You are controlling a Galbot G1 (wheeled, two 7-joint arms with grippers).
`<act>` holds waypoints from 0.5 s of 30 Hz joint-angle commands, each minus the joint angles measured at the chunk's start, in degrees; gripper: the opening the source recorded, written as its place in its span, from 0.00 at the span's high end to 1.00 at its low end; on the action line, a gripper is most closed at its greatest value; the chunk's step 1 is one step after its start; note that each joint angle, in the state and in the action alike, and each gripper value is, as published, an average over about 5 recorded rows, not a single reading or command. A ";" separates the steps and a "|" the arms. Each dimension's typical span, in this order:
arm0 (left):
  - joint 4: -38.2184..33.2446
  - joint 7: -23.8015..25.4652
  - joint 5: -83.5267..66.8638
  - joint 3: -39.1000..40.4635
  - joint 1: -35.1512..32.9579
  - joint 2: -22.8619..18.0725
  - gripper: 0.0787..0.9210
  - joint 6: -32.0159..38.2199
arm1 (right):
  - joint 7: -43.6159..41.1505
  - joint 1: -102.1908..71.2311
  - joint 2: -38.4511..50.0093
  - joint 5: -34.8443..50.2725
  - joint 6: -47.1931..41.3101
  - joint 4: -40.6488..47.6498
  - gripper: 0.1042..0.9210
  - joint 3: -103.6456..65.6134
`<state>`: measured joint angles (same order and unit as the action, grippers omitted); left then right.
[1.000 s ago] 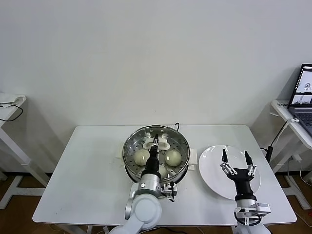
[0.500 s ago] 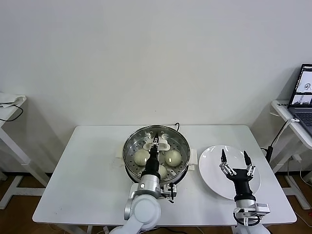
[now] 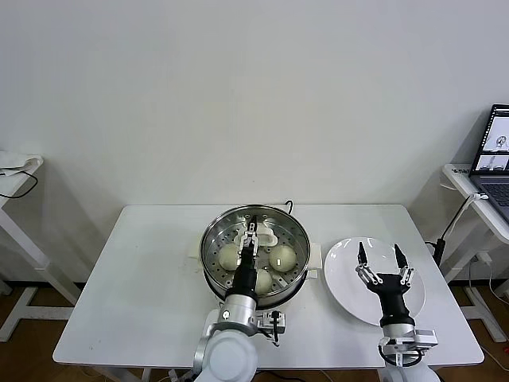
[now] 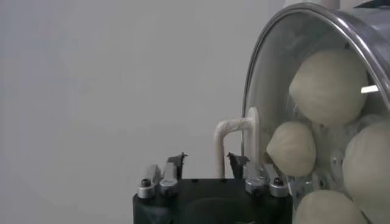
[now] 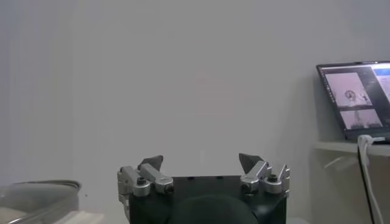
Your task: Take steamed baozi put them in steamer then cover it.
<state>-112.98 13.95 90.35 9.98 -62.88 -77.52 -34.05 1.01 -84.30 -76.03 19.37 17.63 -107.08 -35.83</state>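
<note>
- I see a white table [image 3: 151,278] with the steamer [image 3: 254,256] standing at its middle, a round shiny steel pot.
- The cover [image 3: 256,248], clear glass with a white handle [image 3: 256,236], lies on the steamer.
- Through the glass I count steamed baozi [image 3: 282,257]: one left, one right, one near; the left wrist view shows four.
- My left gripper [image 3: 250,239] sits over the cover's middle at the handle, fingers spread to either side of it, not pinching.
- My right gripper [image 3: 379,257] hovers above the white plate [image 3: 342,274] to the right of the steamer, fingers spread wide, holding nothing.
- A laptop [image 3: 495,159] sits on a side table at the far right.
</note>
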 commanded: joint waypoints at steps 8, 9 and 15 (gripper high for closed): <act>-16.49 -6.61 -9.59 -5.96 -11.67 4.44 0.12 1.78 | 0.28 -0.04 0.57 0.28 -0.69 -1.21 0.12 -0.10; -17.87 -9.22 -13.30 -8.02 -13.07 4.39 0.12 3.33 | 0.35 -0.08 0.63 0.22 -0.91 -1.48 0.12 -0.23; -24.89 -22.17 -47.00 -26.02 -21.22 2.98 0.12 15.99 | 1.05 -0.84 0.84 -1.52 -4.05 -4.26 0.12 -1.02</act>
<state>-125.09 8.16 81.51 4.32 -71.99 -74.68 -31.22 1.51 -84.70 -75.25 19.33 16.37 -108.61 -36.41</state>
